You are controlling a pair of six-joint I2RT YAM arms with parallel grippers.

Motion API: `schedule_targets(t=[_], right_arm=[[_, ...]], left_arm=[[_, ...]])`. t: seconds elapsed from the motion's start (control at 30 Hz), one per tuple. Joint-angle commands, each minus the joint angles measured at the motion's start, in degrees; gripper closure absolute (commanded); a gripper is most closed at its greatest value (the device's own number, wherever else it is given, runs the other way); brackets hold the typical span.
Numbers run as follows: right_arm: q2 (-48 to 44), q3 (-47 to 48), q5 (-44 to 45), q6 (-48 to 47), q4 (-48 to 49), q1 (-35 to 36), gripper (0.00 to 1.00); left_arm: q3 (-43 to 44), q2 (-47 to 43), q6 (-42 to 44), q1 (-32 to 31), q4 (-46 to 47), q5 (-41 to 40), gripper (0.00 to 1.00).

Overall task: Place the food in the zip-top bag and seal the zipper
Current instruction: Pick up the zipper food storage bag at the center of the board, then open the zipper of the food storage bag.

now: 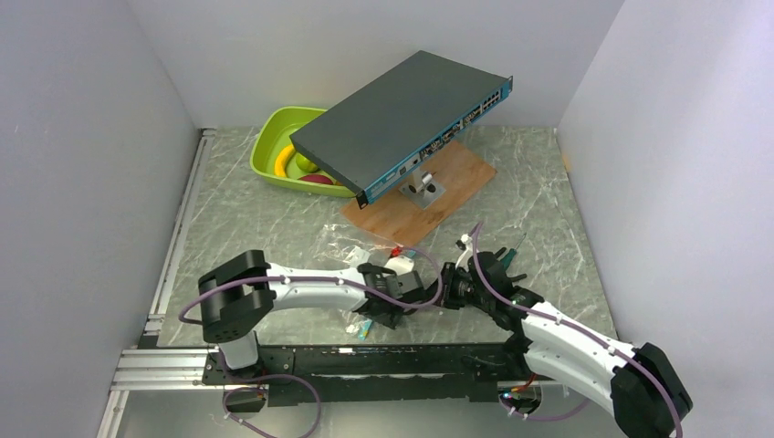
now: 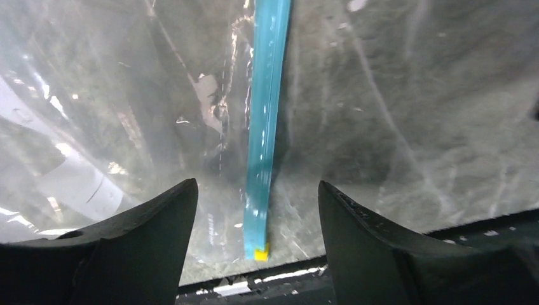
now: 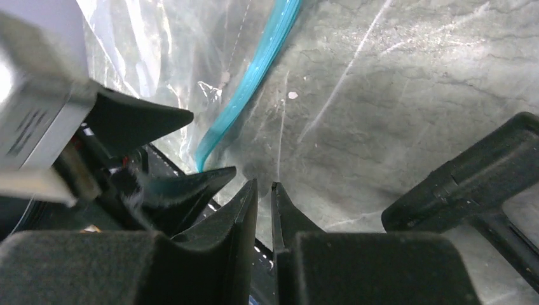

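The zip-top bag [image 1: 351,246] lies flat and crinkled on the marble table, near the front edge. Its teal zipper [image 2: 264,127] runs toward the left wrist camera and ends in a small yellow tab. My left gripper [image 2: 257,190] stands open, one finger on each side of that zipper end, not touching it. My right gripper [image 3: 264,185] is just beside the left one, its jaws parted by a narrow gap with nothing between them. The zipper [image 3: 254,76] curves away ahead of it. The food [image 1: 301,166] sits in the lime-green tray [image 1: 266,146] at the back left.
A grey network switch [image 1: 402,119] rests tilted on a stand above a wooden board [image 1: 456,182], partly over the tray. The black rail [image 2: 286,279] at the table's front edge is just below the zipper end. The left arm's fingers [image 3: 159,117] crowd the right wrist view.
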Motion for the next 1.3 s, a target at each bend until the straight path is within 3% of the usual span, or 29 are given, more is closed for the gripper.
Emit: schedule_targets(t=[0.0, 0.07, 0.27, 0.3, 0.43, 0.7, 1.03, 1.27], right_arm=[[1.0, -0.2, -2.1, 0.9, 5.2, -0.3, 0.84], [1.8, 0.0, -2.3, 0.9, 5.6, -0.3, 0.84], [5.0, 0.3, -3.3, 1.0, 7.8, -0.3, 0.84], [5.5, 0.3, -3.7, 1.0, 8.3, -0.3, 0.84], [7.1, 0.0, -8.4, 1.9, 13.5, -0.3, 0.84], [8.9, 1.4, -13.1, 8.8, 24.1, 1.3, 0.78], [10.0, 4.2, -6.9, 10.6, 24.9, 8.8, 0.73], [12.2, 5.2, -4.7, 10.7, 26.1, 10.8, 0.81]], left_arm=[[-7.0, -5.0, 2.0, 3.9, 10.3, 6.3, 0.29], [-8.9, -5.4, 2.3, 4.8, 12.8, 7.9, 0.35], [-13.1, -6.3, 1.2, 6.1, 17.6, 10.1, 0.74], [-13.9, -7.3, 1.0, 6.3, 18.3, 10.3, 0.82], [-22.3, -16.9, -0.6, 7.9, 26.6, 13.0, 1.0], [-36.5, -33.2, -5.5, 12.1, 46.7, 24.1, 1.0], [-43.8, -40.6, -11.1, 12.9, 60.2, 28.1, 1.0], [-46.2, -41.9, -13.6, 13.1, 64.4, 29.8, 1.0]])
